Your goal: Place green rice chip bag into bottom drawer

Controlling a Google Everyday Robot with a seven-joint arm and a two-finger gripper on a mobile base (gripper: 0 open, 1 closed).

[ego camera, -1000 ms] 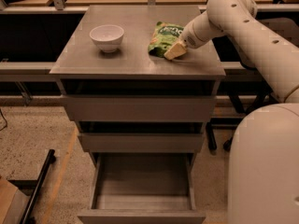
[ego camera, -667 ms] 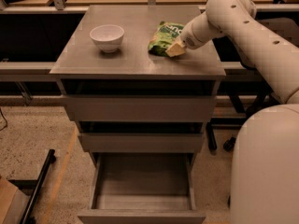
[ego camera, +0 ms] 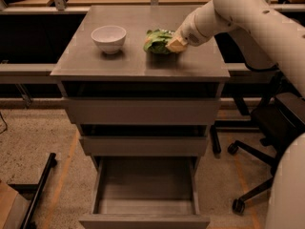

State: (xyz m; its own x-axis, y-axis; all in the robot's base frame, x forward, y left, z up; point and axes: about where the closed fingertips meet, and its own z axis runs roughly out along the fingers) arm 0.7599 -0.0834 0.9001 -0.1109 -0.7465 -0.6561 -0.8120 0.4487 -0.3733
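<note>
The green rice chip bag [ego camera: 157, 40] is held just above the grey cabinet top [ego camera: 119, 63], right of centre, bunched up at its right edge. My gripper [ego camera: 175, 44] reaches in from the right and is shut on that right edge, with a pale fingertip [ego camera: 176, 45] showing against the bag. The bottom drawer [ego camera: 145, 209] is pulled open below, near the floor, and its grey tray holds nothing that I can see.
A white bowl [ego camera: 108, 38] stands on the top, left of the bag. Two other grey drawers [ego camera: 143, 111] sit above the open one. A black office chair [ego camera: 267, 142] stands to the right, and a dark bar [ego camera: 40, 185] lies on the floor at left.
The bag has crumpled and shifted a little to the left under the gripper. The arm has moved up and sideways.
</note>
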